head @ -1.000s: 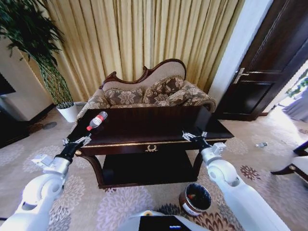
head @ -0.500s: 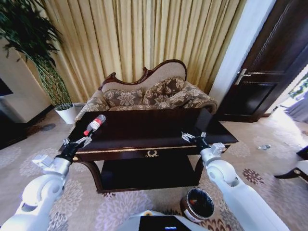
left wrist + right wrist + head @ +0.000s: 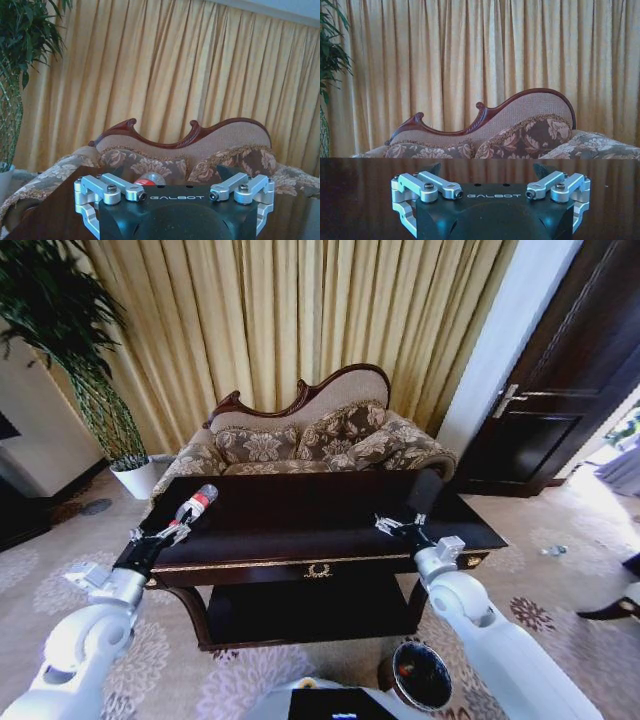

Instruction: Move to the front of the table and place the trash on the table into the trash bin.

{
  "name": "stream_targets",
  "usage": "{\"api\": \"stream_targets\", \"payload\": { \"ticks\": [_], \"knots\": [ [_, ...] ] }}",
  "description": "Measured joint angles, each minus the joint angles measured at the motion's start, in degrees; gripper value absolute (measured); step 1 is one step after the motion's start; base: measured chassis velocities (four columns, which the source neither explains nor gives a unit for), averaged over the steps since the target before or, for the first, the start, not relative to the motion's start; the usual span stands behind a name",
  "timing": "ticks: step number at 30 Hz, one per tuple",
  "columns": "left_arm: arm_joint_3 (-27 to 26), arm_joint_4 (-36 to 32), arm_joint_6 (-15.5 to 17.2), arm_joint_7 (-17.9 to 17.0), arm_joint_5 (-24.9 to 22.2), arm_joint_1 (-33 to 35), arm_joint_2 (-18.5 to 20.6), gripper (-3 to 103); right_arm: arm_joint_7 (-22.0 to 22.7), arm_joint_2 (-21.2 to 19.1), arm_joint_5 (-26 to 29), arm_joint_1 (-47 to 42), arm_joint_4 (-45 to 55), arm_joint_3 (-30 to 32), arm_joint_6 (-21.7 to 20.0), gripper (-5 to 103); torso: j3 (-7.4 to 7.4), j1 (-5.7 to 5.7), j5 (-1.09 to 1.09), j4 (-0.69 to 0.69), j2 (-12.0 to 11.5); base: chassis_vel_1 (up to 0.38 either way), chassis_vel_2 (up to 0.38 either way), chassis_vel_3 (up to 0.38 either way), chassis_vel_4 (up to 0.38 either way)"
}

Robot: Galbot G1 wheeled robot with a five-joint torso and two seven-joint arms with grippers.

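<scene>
Clear plastic bottle (image 3: 196, 502) with red cap seen lying on table (image 3: 320, 525), at its left end. Left gripper (image 3: 172, 531) held just before bottle, at table's front-left edge, fingers spread, nothing clasped. Right gripper (image 3: 398, 525) poised over table's right part, fingers spread, well apart from bottle. Trash bin (image 3: 422, 676) found on carpet below table's front-right corner.

bottle (image 3: 195, 504) on table (image 3: 320, 540) left | sofa (image 3: 310, 435) behind | bin (image 3: 420, 677) front-right
</scene>
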Motion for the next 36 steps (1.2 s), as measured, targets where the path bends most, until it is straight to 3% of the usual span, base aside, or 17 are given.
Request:
{"api": "stream_targets", "payload": {
  "ticks": [3, 6, 10, 12, 19, 21, 22, 23, 26, 32, 36],
  "knots": [
    [-1.9, 0.8, 2.3, -0.5, -3.4, -1.4, 3.4, 100, -0.3, 0.0, -0.2, -0.3, -0.3, 0.4, 0.3, 100, 0.0, -0.01, 0.01, -0.03, 0.0, 0.0, 0.0, 0.0, 0.0],
    [-4.3, 4.4, 6.6, -0.2, -8.6, -3.6, 8.7, 100, -0.4, 0.0, -0.6, -1.3, -0.5, 1.2, 0.9, 100, -0.01, -0.01, 0.0, -0.02, 0.0, 0.0, 0.0, 0.0, 0.0],
    [-4.5, 7.4, 8.8, 0.5, -9.8, -4.9, 11.1, 100, -0.4, 0.0, -0.9, -2.0, -0.5, 1.6, 1.2, 100, 0.0, -0.01, -0.02, -0.03, 0.0, 0.0, 0.0, 0.0, 0.0],
    [-4.8, 10.4, 11.8, 2.1, -11.9, -6.3, 13.8, 100, -0.4, 0.0, -1.1, -2.4, -0.6, 1.9, 1.5, 100, 0.0, -0.01, -0.01, -0.02, 0.0, 0.0, 0.0, 0.0, 0.0],
    [-3.0, 18.0, 14.4, 6.0, -13.7, -11.3, 18.1, 100, -0.4, 0.0, -1.5, -2.8, -1.0, 2.0, 1.9, 100, 0.0, -0.01, -0.01, -0.02, 0.0, 0.0, 0.0, 0.0, 0.0],
    [-1.6, 23.5, 17.0, 9.4, -13.5, -15.0, 19.9, 100, -0.4, 0.0, -1.7, -2.9, -1.2, 1.8, 2.0, 100, 0.0, -0.01, -0.01, -0.03, 0.0, 0.0, 0.0, 0.0, 0.0],
    [-1.6, 23.5, 17.0, 9.4, -13.5, -15.0, 19.9, 100, -0.4, 0.0, -1.7, -2.9, -1.2, 1.8, 2.0, 100, 0.0, -0.01, -0.01, -0.03, 0.0, 0.0, 0.0, 0.0, 0.0],
    [-0.7, 25.6, 20.3, 9.9, -13.1, -17.1, 20.9, 100, -0.4, 0.0, -1.8, -2.9, -1.3, 1.6, 2.0, 100, 0.0, 0.0, -0.02, -0.01, 0.0, 0.0, 0.0, 0.0, 0.0],
    [0.5, 26.8, 23.9, 9.6, -12.9, -19.6, 22.4, 100, -0.3, -0.1, -1.8, -2.3, -1.7, 1.0, 2.0, 100, 0.0, -0.01, -0.02, -0.02, 0.0, 0.0, 0.0, 0.0, 0.0],
    [2.9, 26.2, 25.1, 6.5, -12.2, -22.3, 24.3, 100, -0.3, -0.2, -1.8, -1.4, -2.5, -0.2, 2.0, 100, 0.0, -0.01, 0.01, -0.01, 0.0, 0.0, 0.0, 0.0, 0.0],
    [7.7, 26.6, 26.0, 0.6, -13.5, -27.4, 24.4, 100, -0.4, -0.1, -2.0, -1.2, -2.7, -1.0, 2.0, 100, 0.0, -0.01, 0.0, -0.02, 0.0, 0.0, 0.0, 0.0, 0.0]
  ]
}}
